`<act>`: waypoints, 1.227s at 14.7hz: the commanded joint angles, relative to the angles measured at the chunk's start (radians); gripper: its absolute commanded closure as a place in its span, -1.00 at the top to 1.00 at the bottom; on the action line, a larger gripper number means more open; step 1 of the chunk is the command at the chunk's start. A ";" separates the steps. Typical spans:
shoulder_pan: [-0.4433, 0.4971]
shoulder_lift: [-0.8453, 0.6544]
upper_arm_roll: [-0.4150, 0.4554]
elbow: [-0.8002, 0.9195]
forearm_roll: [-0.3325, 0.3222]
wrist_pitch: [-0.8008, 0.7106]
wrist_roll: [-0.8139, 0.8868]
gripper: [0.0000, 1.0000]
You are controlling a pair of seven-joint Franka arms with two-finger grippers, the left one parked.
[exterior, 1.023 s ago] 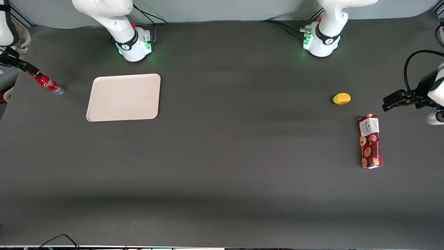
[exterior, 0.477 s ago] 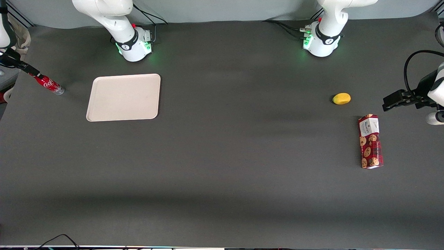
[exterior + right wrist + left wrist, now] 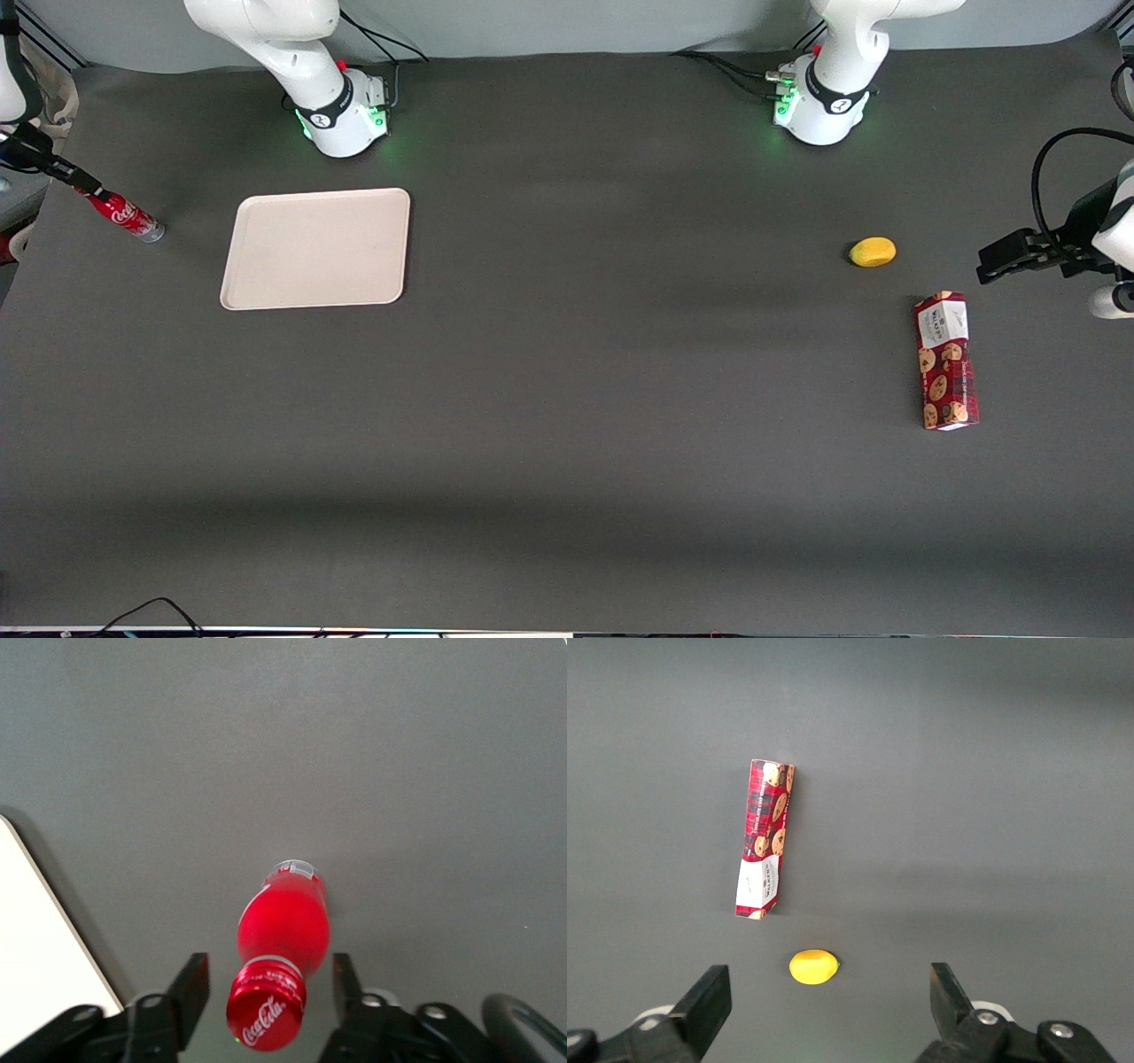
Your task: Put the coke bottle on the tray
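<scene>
The coke bottle (image 3: 128, 217) is small, slim and red with white script. It stands on the dark mat at the working arm's end of the table, beside the tray (image 3: 316, 248) and apart from it. My right gripper (image 3: 82, 183) is at the bottle's red cap. In the right wrist view the gripper (image 3: 266, 981) is open, with one finger on each side of the bottle (image 3: 283, 921) at its neck and a gap on both sides. The cream-white tray (image 3: 35, 939) shows in that view too, and it is empty.
A yellow lemon-like object (image 3: 873, 252) and a red cookie box (image 3: 946, 361) lie toward the parked arm's end of the table; both also show in the left wrist view, the box (image 3: 764, 839) and the yellow object (image 3: 813, 966). The mat's edge runs close by the bottle.
The right arm has shifted very slightly at the table's edge. The bottle stays in the same place with the gripper at its cap.
</scene>
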 commanded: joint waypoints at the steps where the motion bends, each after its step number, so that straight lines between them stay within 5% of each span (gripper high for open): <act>1: -0.006 0.024 -0.001 0.017 0.028 0.001 -0.030 -1.00; 7: 0.005 0.034 0.008 0.046 0.030 -0.016 0.006 -1.00; 13: -0.004 -0.031 0.147 0.438 0.028 -0.514 0.124 -1.00; 18: -0.006 -0.063 0.259 0.572 0.013 -0.678 0.223 -1.00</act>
